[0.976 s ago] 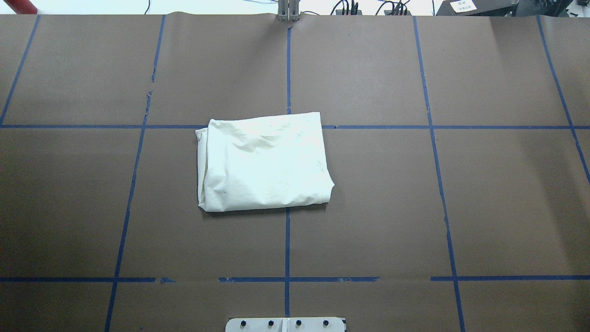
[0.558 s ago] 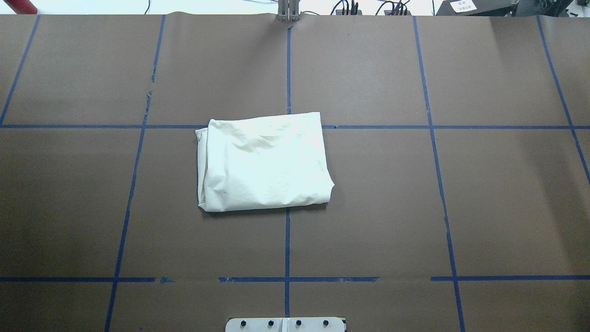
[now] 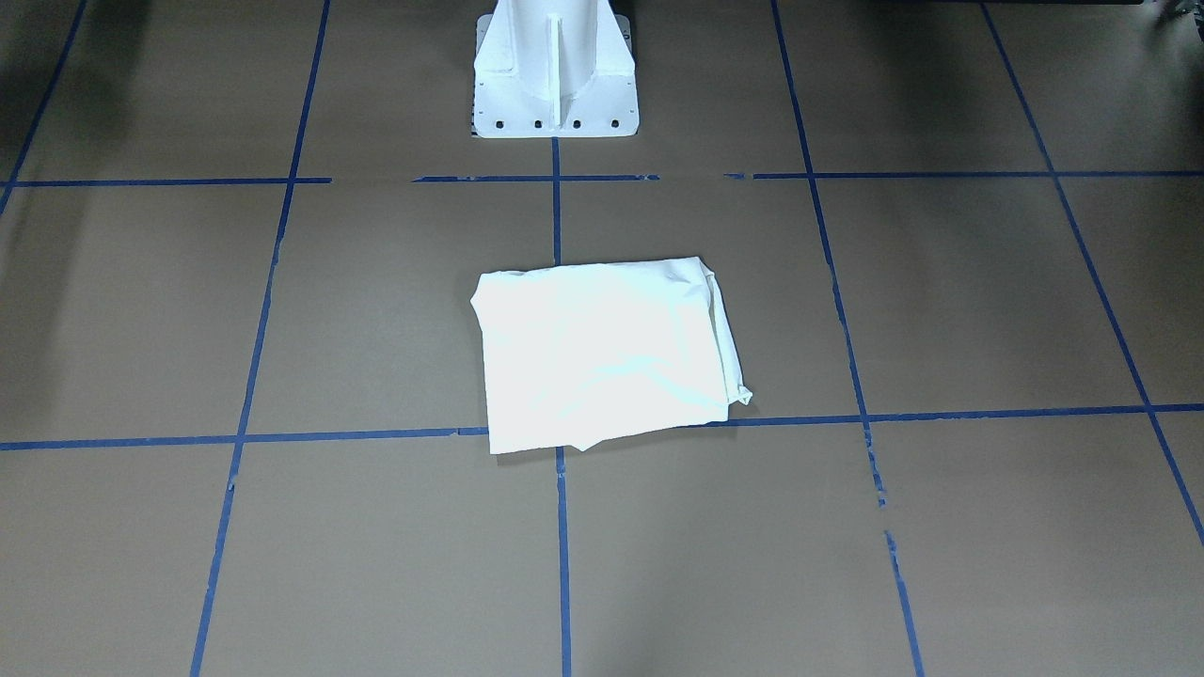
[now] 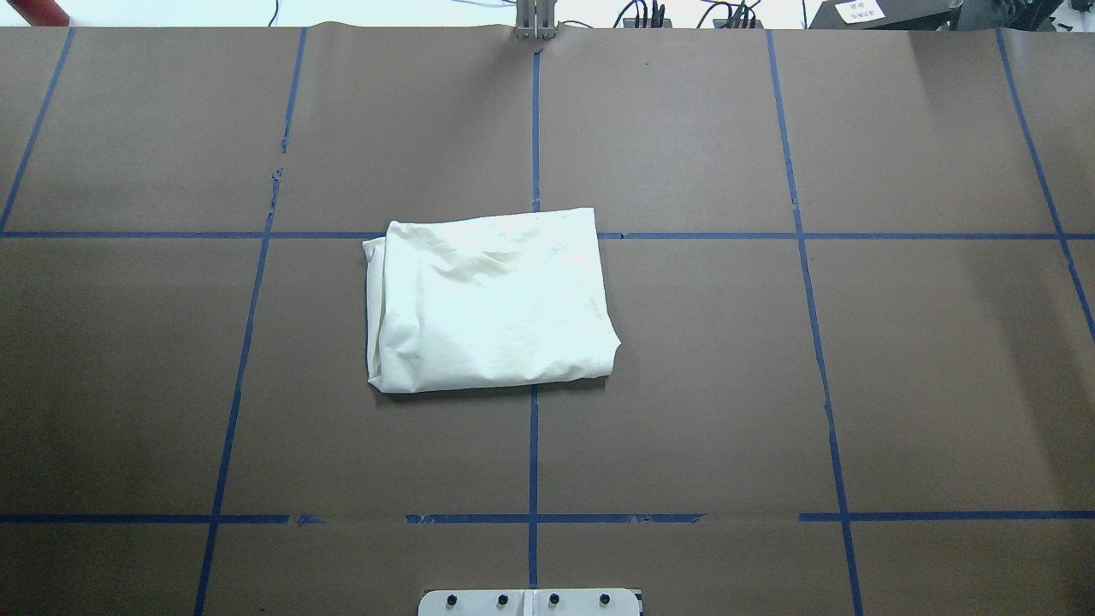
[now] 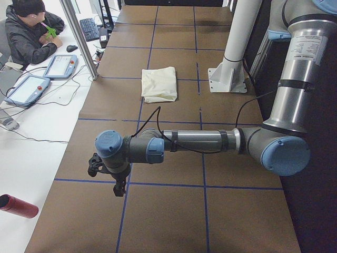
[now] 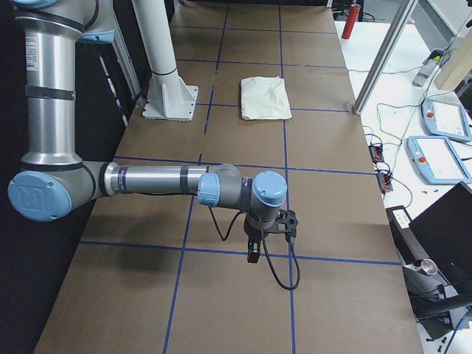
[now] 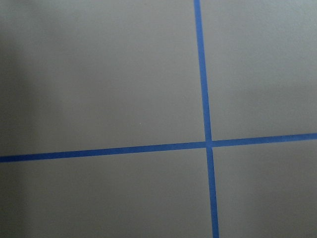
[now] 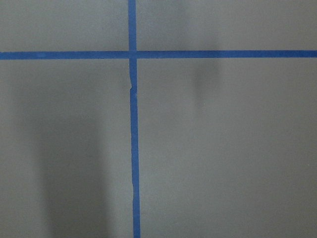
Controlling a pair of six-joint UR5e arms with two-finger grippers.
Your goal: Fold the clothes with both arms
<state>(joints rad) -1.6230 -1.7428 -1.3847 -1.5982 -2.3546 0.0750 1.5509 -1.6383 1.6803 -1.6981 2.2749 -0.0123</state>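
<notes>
Cream shirt [image 4: 492, 299] lies folded in a rectangle at the middle of the table [image 4: 770, 385]; left gripper [image 5: 107, 173] and right gripper [image 6: 270, 233] hang near opposite ends, jaws impossible to judge; folding looks complete; at most the loose corner needs tidying.

**Overhead view:** camera behind the robot, high, facing forward and steeply down on the table [image 4: 727, 385]; the pedestal [image 4: 530, 602] foot shows at the lower edge. **Front-facing view:** from the opposite side, looking back at the robot, pedestal at top. Both share the folded T-shirt [image 4: 492, 299] and the blue tape grid [image 4: 533, 453]. **Side views:** raised, one at each table end, looking along it past the near left arm [image 5: 200, 141] or right arm [image 6: 147, 179] to T-shirt and pedestal. **Wrist views:** close, facing down on tape crossings
</notes>
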